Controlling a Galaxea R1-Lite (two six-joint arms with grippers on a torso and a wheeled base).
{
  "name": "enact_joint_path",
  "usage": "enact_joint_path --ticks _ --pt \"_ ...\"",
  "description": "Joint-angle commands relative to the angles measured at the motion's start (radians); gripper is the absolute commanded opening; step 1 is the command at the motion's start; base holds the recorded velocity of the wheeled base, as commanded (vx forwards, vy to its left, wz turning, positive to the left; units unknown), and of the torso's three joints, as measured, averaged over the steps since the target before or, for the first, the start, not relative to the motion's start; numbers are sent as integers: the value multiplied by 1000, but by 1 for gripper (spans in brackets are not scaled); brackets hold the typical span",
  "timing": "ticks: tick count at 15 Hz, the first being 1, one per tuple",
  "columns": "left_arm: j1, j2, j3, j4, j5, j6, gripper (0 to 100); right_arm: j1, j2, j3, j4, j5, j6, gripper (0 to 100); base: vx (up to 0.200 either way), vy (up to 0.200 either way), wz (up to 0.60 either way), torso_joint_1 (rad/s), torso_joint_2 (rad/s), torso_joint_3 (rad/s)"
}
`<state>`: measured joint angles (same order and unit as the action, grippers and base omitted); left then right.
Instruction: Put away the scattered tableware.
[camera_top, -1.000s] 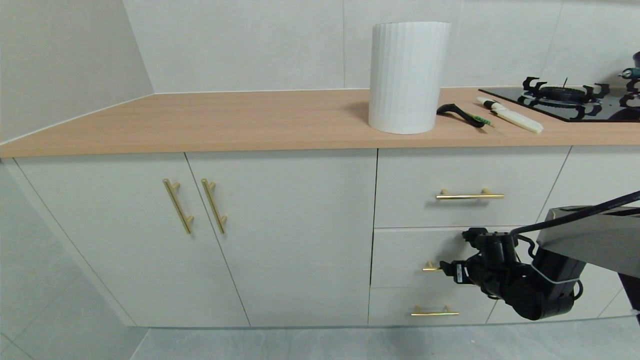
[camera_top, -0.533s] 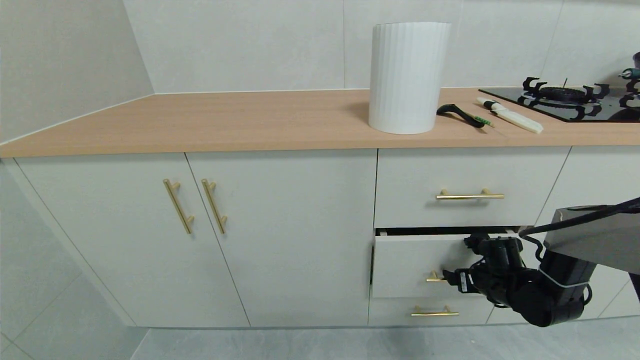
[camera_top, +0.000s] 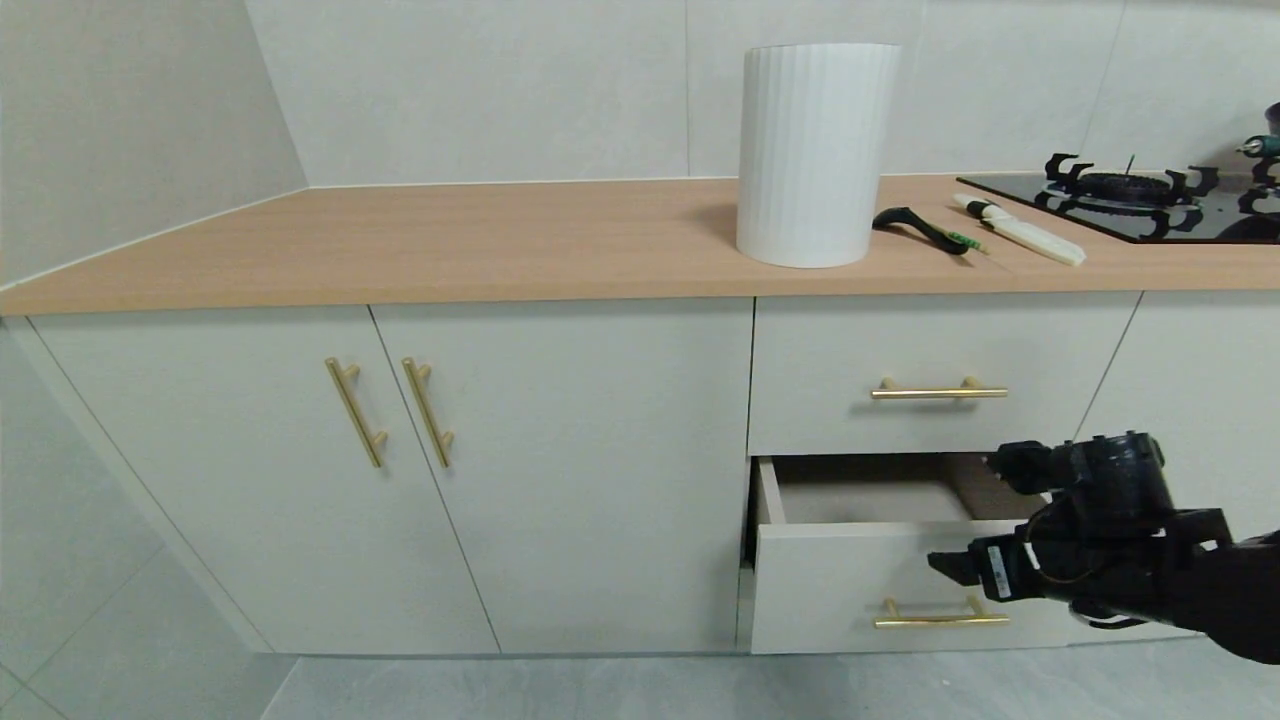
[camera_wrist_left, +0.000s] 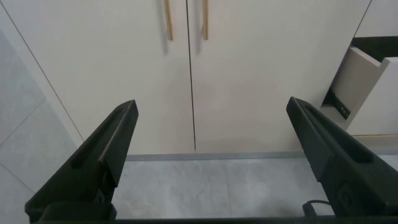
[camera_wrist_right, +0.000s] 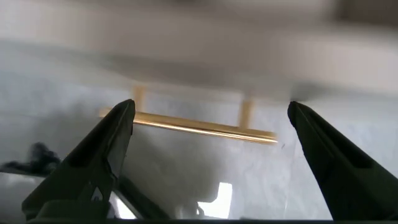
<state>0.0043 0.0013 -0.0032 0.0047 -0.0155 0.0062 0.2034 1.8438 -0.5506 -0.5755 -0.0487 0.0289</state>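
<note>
With my right pincer (camera_wrist_right: 210, 107) spread just short of the handle (camera_wrist_right: 186, 126), I should back straight off the open drawer (camera_top: 840, 585).

I'm getting the brass handle (camera_wrist_right: 186, 126) clearly in the right wrist view, but the panel behind it is blurring too much for me to tell its edges. In the head view the right arm (camera_top: 1150, 560) is covering the right end of the open drawer (camera_top: 850, 575) and is itself running off the picture's edge. The stove (camera_top: 1120, 200) is being cut off at the right. The dark-handled utensil (camera_top: 920, 228) and the pale utensil (camera_top: 1025, 235) are showing too small for me to name. In the left wrist view the cabinet handles (camera_wrist_left: 166, 18) are being clipped at the top.
</note>
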Motion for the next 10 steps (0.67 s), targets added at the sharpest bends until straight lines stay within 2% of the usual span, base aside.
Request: enact_joint_path --ticks 1,4,8,10 --pt "0 0 0 0 0 0 100 7 -213 -17 28 -13 2 100 0 0 0 0 0 0" --pt "0 0 0 0 0 0 100 10 -156 -29 -17 -26 28 100 0 0 0 0 0 0" --pt "0 0 0 0 0 0 100 16 66 -20 -234 -120 39 100 0 0 0 0 0 0" --pt "0 0 0 0 0 0 100 51 190 -22 -382 -168 88 100 0 0 0 0 0 0"
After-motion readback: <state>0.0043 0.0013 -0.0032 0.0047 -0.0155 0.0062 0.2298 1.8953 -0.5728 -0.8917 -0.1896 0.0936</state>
